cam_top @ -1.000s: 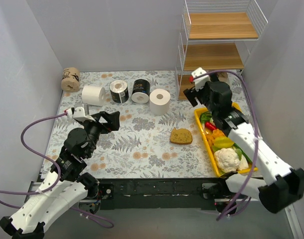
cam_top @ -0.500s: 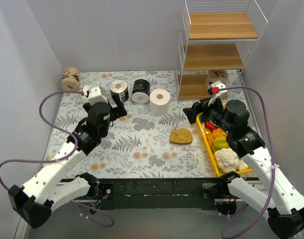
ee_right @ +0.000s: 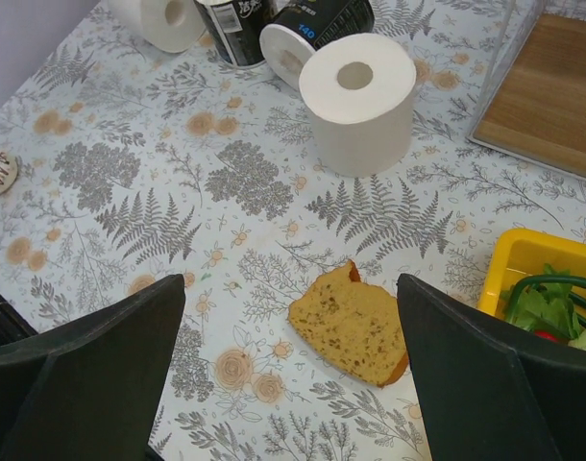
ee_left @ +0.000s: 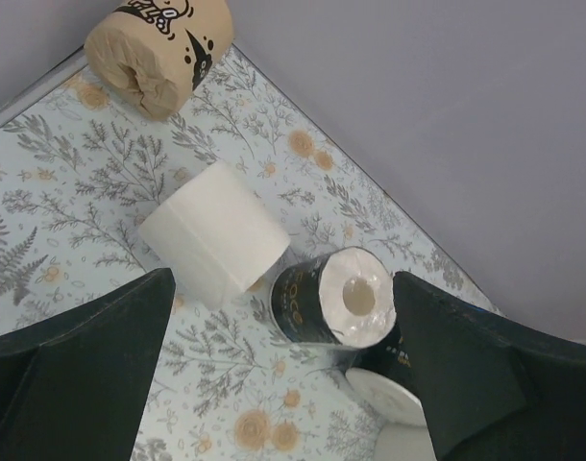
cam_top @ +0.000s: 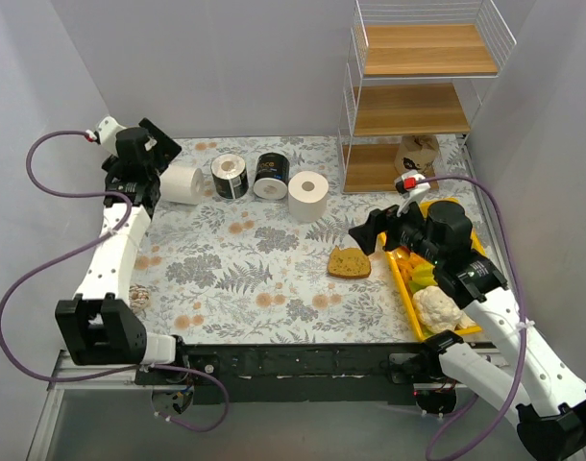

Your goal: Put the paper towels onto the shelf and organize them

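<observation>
My left gripper is open and empty at the back left, above the rolls. In the left wrist view its jaws frame a white roll lying on its side and a black-wrapped roll. A second black roll lies behind, and a tan printed roll is in the corner. An upright white roll stands mid-table. Another tan roll sits on the bottom board of the shelf. My right gripper is open and empty above the bread slice.
A yellow tray of vegetables lies at the right, beside my right arm. A small round brown-and-white object sits near the left front edge. Grey walls close in on the left, back and right. The shelf's upper two boards hold nothing.
My left arm has swung from the near middle to the back left corner, over the rolls. My right gripper has drawn back from the shelf toward the bread, the tan roll staying on the bottom board.
</observation>
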Robot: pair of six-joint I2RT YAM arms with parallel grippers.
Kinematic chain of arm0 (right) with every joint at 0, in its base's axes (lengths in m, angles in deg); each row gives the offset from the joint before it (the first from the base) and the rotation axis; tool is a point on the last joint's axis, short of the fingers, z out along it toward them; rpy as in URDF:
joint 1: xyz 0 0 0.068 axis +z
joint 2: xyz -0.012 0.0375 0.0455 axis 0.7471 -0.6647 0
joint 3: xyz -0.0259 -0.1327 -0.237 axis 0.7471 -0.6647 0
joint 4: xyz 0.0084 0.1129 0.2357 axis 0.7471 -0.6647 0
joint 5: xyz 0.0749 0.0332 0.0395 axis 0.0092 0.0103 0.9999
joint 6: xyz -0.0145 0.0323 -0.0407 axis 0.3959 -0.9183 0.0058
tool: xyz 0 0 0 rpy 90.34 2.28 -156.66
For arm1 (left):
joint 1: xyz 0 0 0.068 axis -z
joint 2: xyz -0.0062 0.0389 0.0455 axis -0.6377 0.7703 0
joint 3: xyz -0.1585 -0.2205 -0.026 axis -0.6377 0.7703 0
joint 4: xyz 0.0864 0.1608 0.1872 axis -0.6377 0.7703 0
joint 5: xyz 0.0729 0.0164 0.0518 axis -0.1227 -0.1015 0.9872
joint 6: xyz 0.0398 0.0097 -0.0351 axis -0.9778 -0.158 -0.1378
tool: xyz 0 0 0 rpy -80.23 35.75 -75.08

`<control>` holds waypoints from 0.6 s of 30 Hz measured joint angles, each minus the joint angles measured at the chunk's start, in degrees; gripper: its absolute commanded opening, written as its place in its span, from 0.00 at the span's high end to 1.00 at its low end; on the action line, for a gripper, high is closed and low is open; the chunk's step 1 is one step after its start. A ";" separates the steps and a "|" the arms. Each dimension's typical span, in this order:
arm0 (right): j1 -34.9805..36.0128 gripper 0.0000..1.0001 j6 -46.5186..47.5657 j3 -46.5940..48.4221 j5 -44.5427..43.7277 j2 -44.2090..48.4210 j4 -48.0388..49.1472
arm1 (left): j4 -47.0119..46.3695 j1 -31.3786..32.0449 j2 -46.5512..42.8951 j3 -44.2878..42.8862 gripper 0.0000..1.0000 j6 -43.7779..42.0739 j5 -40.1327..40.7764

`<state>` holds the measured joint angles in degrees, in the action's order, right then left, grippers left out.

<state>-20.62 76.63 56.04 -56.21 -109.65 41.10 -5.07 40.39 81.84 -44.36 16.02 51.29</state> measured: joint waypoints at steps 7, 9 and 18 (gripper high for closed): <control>0.00 0.03 -0.44 -0.17 0.81 3.48 0.09 | -8.85 -11.96 12.87 -1.05 0.02 6.27 -10.80; 0.00 0.03 -0.63 -0.74 1.05 4.20 0.15 | -12.96 -15.04 16.41 -0.39 0.04 8.35 -13.31; 0.00 0.04 -2.01 -1.62 1.88 4.20 0.35 | -30.56 -20.26 33.57 -2.03 0.03 11.72 -23.26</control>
<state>-20.62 74.62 54.42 -54.33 -105.45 41.45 -35.63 20.13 115.42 -46.40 27.73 28.03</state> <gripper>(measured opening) 0.964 0.967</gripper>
